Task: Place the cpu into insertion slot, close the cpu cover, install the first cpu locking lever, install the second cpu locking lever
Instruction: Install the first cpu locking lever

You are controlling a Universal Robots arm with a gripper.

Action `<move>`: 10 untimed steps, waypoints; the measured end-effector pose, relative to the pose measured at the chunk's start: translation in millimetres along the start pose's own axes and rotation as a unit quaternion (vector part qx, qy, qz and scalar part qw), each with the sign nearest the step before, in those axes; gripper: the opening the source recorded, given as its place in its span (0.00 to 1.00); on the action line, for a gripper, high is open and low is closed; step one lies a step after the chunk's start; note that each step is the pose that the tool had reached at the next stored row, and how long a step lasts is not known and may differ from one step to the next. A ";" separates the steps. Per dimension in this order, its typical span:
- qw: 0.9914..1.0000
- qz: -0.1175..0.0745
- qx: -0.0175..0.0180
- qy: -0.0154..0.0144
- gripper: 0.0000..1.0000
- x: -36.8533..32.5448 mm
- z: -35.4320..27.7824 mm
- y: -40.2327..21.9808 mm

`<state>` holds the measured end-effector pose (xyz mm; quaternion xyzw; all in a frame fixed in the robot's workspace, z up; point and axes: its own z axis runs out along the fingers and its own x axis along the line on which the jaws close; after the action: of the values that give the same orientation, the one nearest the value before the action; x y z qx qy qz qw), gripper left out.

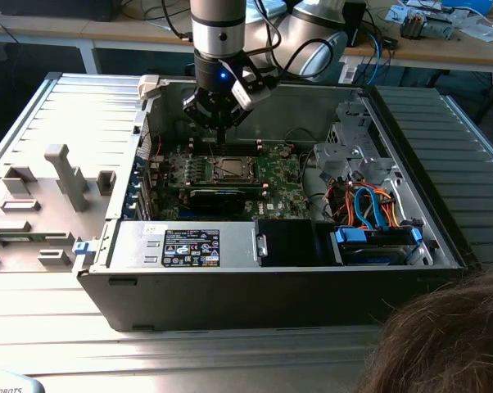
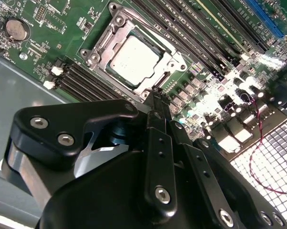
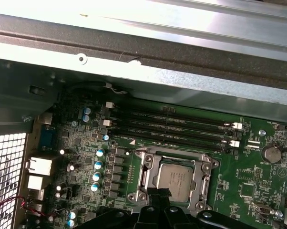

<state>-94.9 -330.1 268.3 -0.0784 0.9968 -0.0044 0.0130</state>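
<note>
Both wrist views: cpu (image 2: pixel 134 59) (image 3: pixel 174 181) in insertion slot (image 2: pixel 92 57); exterior view: hair (image 1: pixel 451 336).

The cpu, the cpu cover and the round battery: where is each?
cpu (image 2: pixel 133 59): second wrist view, middle of its top.
cpu cover (image 2: pixel 168 59): second wrist view, frame side.
round battery (image 2: pixel 15 28): second wrist view, its centre.

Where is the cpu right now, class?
In both wrist views the cpu lies in the insertion slot on the green motherboard, beside the memory slots, with the tool close to the slot's rim.
</note>
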 end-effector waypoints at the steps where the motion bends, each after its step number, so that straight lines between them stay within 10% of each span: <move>1: 1.000 0.000 0.000 0.000 0.11 0.2 0.1 0.0; 10: 1.000 0.000 0.000 0.000 0.11 1.3 0.8 0.2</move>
<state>-96.2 -330.1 267.5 -0.0784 0.9968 -0.0043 0.0130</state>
